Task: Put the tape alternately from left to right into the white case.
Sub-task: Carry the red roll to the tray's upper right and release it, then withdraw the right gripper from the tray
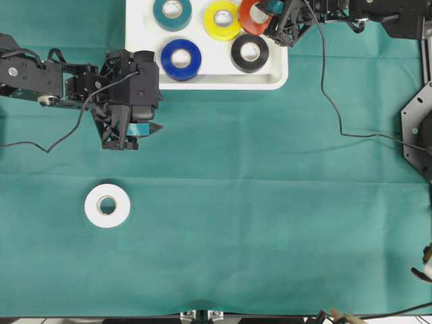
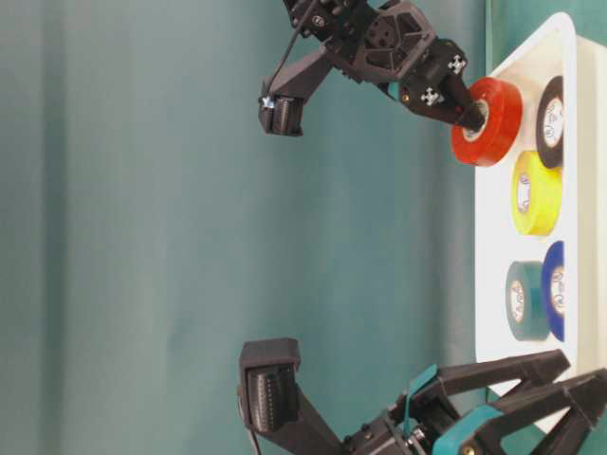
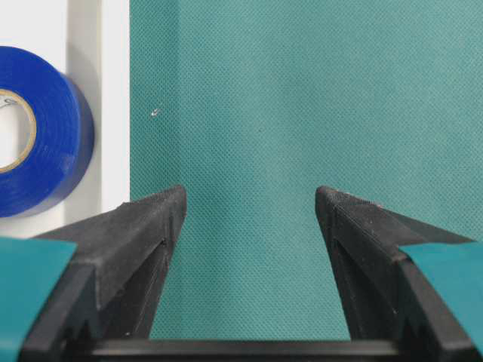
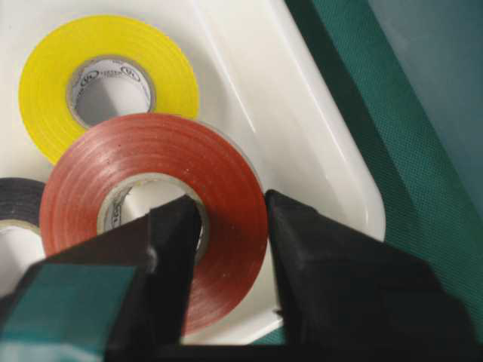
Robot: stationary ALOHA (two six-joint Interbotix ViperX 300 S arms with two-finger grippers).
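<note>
The white case [image 1: 216,82] lies at the back and holds a teal roll [image 1: 172,12], a yellow roll [image 1: 222,20], a blue roll [image 1: 181,59] and a black roll [image 1: 250,52]. An orange-red roll [image 4: 226,188] sits tilted over the case's far right corner. My right gripper [image 4: 230,204] straddles its wall, one finger in the core and one outside. The jaws are parted, and a sliver of white shows beside the outer finger. A white roll [image 1: 107,206] lies flat on the cloth at front left. My left gripper [image 3: 249,200] is wide open and empty over the cloth beside the case.
Green cloth covers the table [image 1: 270,202]. A black cable [image 1: 337,121] runs across the cloth on the right, and a mounting bracket [image 1: 415,128] stands at the right edge. The left arm [image 1: 40,74] reaches in from the left.
</note>
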